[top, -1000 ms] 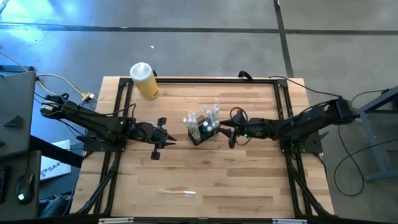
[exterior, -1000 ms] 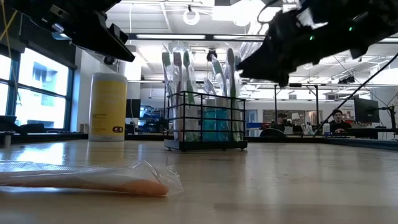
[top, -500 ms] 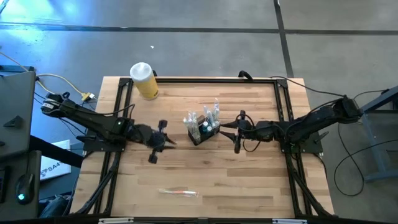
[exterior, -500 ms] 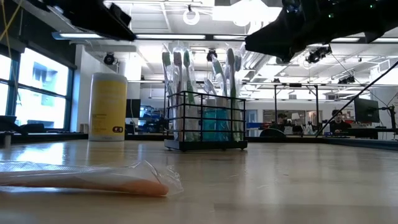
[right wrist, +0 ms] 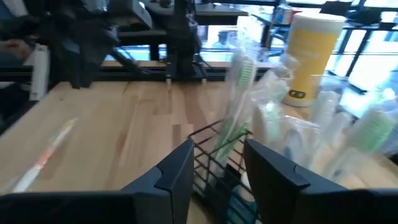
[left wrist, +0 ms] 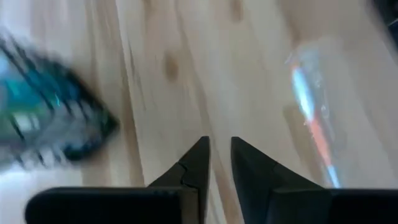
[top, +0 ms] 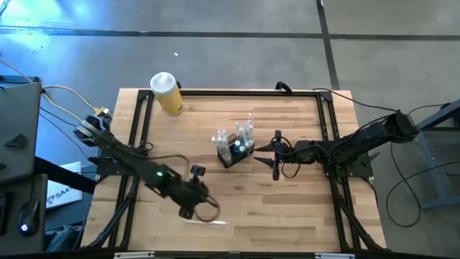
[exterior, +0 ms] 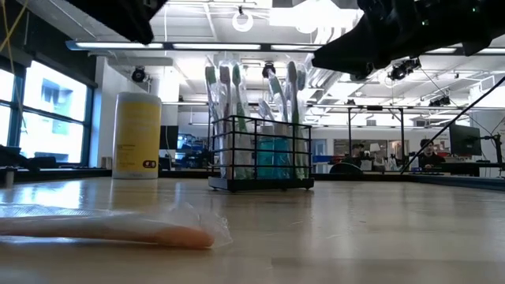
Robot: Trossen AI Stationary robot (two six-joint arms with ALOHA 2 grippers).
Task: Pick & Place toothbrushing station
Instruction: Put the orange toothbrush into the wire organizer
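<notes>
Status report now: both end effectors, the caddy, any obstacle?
Left end effector empty, above wrapped orange toothbrush. Right end effector open, beside black slatted wire caddy. The caddy is between them.

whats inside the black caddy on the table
The black caddy holds several wrapped toothbrushes standing upright with heads above the rim, plus something teal low down behind the slats. The caddy's floor and the handle ends are hidden by the slats and wrappers.

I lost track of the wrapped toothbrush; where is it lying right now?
In the high view the wrapped toothbrush lies flat near the table's front edge, left of centre, just below the left gripper and well in front of the black caddy.
</notes>
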